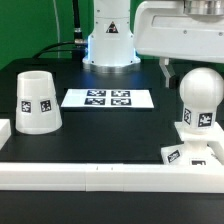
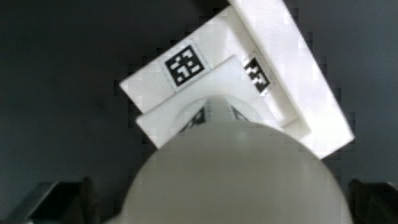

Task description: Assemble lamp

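Note:
The rounded white bulb [image 1: 199,100] stands upright with its neck on the flat square base [image 1: 188,156] at the exterior view's right, against the front rail. My gripper [image 1: 195,68] is down around the bulb's head. Its jaws are open and straddle the bulb with a gap on each side. In the wrist view the bulb [image 2: 228,175] fills the foreground between the two dark fingers [image 2: 57,200], with the tagged base [image 2: 240,80] below it. The tapered shade [image 1: 35,102] stands on its wide end at the exterior view's left, apart from the gripper.
The marker board [image 1: 108,98] lies flat at the table's middle. A long white border rail [image 1: 100,176] runs along the front edge, with a short rail piece [image 1: 4,130] at the left. The arm's white pedestal [image 1: 108,40] stands at the back.

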`<state>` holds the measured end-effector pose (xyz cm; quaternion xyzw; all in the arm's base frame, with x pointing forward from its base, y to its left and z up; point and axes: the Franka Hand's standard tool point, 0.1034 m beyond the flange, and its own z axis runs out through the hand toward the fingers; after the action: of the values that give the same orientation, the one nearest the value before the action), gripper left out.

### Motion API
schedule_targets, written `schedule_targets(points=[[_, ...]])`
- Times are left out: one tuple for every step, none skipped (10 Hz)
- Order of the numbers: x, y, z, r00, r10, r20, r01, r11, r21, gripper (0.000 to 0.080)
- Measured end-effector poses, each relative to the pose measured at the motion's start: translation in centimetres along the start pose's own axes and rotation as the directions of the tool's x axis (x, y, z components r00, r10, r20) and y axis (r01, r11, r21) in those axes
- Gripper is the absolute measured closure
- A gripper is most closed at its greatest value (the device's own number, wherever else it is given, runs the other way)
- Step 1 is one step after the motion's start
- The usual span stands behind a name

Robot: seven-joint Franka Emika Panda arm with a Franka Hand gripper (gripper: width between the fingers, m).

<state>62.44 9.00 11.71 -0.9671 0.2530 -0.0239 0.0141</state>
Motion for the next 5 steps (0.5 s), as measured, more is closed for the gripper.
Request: schedule_targets(points=[[-0.08,-0.19,-0.12,0.993,-0.119,-0.001,0.119,0.993,0.002,0.0101],[-0.21,-0.43,-0.18,0.975,-0.222,-0.002,0.222,0.975,0.004,0.01],[-0.32,-0.69,-0.2,0.952,-0.307,-0.006,0.307,0.952,0.007,0.01],[-0.36,-0.82,-0.18,0.893,-0.449,-0.01,0.45,0.893,0.005,0.01],[-0.43,-0.89,-0.13,0.826,-0.564,-0.01,0.564,0.826,-0.002,0.01]])
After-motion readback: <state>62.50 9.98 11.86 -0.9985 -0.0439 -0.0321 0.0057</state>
